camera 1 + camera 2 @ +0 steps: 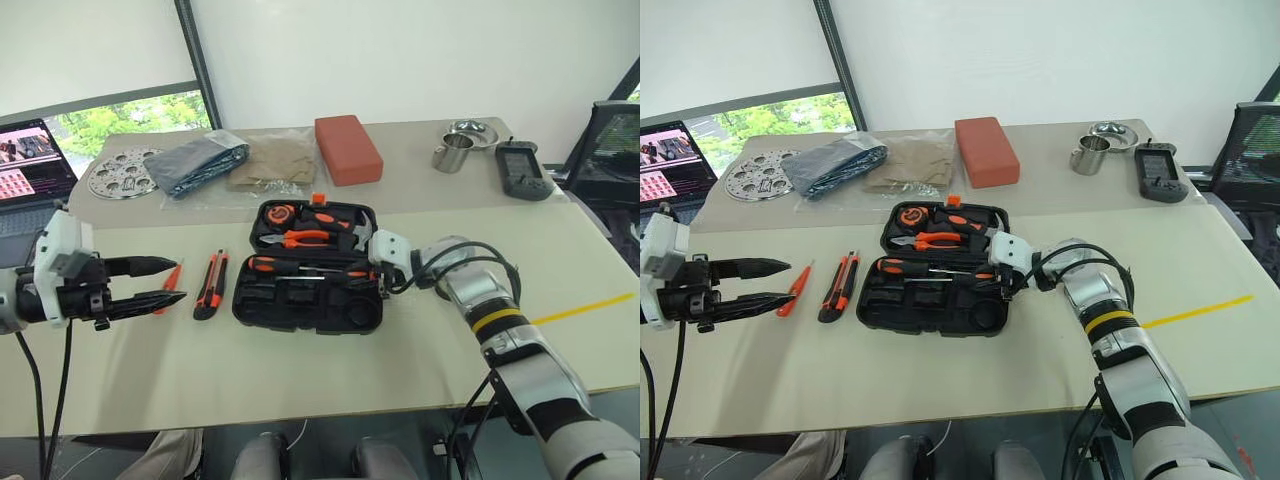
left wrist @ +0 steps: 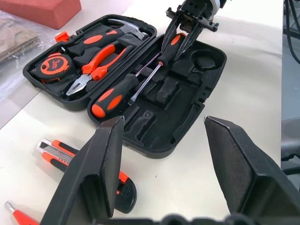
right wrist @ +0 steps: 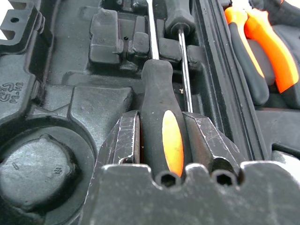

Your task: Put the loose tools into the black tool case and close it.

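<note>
The right tool (image 1: 379, 283) is clamped on a screwdriver (image 3: 165, 117) by its handle, low over the lower half of the open case (image 1: 300, 312) at frame centre. The screwdriver's long axis runs sideways across the frame along the case, shaft pointing left from the tool, and it looks about level with its moulded slot, so I judge the coming move to be a short drop and release. A second screwdriver (image 2: 112, 96) already lies in the case just beside it.

The left tool (image 1: 165, 281) hangs open and empty at the left edge of the frame, well above the worktop (image 1: 300, 380). Two loose tools lie beside its tips, left of the case: one small orange screwdriver (image 1: 793, 289) and one knife (image 1: 210, 284), both lying near to far. The left arm is plainly the nearer to them.
</note>
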